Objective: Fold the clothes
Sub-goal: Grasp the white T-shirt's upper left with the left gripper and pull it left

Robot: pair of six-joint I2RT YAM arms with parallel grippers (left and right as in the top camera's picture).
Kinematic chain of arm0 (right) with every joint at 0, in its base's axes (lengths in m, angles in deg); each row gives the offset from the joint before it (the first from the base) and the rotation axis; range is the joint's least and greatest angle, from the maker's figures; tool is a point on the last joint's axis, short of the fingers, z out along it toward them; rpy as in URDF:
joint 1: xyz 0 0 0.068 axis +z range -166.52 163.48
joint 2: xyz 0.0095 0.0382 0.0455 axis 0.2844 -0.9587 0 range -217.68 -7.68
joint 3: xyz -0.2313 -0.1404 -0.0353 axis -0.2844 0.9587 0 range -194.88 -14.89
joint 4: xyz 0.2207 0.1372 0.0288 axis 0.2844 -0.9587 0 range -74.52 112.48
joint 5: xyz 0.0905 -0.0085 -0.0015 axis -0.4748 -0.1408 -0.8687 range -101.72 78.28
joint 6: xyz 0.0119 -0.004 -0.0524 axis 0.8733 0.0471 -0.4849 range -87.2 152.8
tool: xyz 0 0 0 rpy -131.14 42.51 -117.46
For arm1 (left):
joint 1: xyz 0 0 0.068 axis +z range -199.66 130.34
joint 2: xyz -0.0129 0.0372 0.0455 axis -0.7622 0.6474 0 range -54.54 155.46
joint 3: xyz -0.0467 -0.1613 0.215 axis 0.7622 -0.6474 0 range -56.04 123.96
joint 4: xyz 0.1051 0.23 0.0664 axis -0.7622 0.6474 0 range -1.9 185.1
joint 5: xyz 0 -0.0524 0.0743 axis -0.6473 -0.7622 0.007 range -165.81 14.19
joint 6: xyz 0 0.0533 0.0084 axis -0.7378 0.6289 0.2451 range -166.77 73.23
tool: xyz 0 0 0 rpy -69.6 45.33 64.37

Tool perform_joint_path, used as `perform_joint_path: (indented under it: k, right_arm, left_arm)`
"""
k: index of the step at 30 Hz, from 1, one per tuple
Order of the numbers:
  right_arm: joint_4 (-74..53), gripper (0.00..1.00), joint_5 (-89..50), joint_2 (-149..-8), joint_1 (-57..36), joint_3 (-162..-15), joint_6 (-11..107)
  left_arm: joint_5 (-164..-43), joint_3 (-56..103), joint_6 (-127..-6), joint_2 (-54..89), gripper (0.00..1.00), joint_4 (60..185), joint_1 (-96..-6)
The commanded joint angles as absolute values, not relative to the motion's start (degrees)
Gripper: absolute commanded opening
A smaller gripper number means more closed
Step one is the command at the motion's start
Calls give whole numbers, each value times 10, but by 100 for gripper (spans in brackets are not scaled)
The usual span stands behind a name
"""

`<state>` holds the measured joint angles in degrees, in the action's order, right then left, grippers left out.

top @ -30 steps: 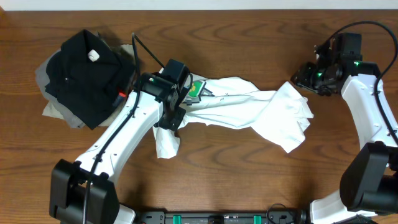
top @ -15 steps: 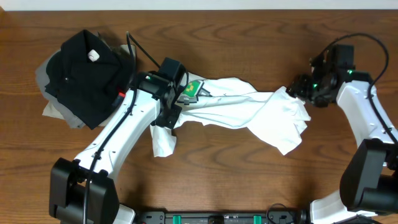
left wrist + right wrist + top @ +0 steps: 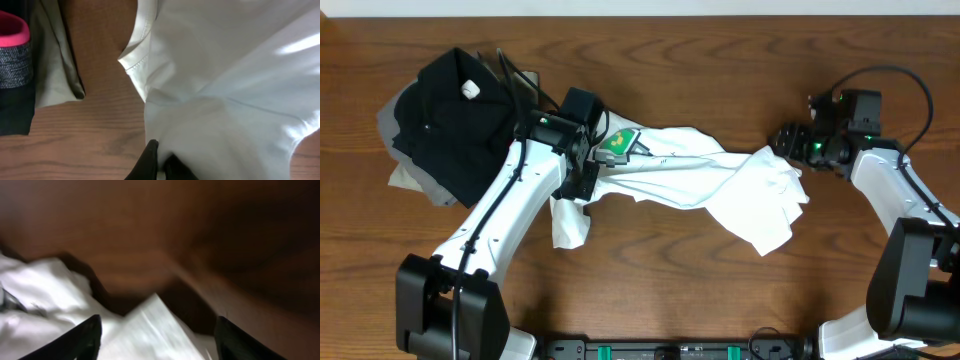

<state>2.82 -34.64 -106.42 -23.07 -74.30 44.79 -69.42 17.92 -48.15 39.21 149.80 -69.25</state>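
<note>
Green print (image 3: 619, 146) on T-shirt (image 3: 720, 185), overhead only

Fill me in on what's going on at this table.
Two robot arms are working on a white T-shirt that lies crumpled and stretched out across the wooden table, not yet folded. The left gripper is shut on the shirt near its left end. The right gripper is at the shirt's right end with its jaws open. Cloth shows between them, but nothing is clamped. A folded black garment sits on a grey garment at the far left.
</note>
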Motion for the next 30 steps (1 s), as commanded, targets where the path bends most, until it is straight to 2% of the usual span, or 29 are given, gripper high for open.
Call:
perform_joint_path:
  k: [1,5,8,11,13,16,22,25,30]
  right_arm:
    - [58,71,-377,-1083,-218,-740,443]
    - [72,73,-373,-1124,-207,-740,442]
    - [82,69,-377,-1156,-206,-740,443]
    - [79,56,-382,-1166,-206,-740,442]
    - [79,35,-396,-1161,-207,-740,432]
    - [77,23,-425,-1142,-207,-740,423]
    - [40,10,-428,-1062,-218,-740,407]
    - [13,8,-421,-1016,-226,-740,388]
    - [-59,7,-318,-962,-234,-740,385]
  left_arm:
    - [-685,179,-491,398,6,1500,-690]
    - [-685,179,-491,398,6,1495,-690]
    - [-685,179,-491,398,6,1493,-690]
    - [-685,179,-490,398,6,1493,-690]
    - [-685,179,-490,398,6,1493,-690]
    - [-685,179,-490,398,6,1493,-690]
    - [-685,179,-490,398,6,1493,-690]
    - [-685,179,-490,398,6,1493,-690]
    - [-685,179,-490,398,6,1493,-690]
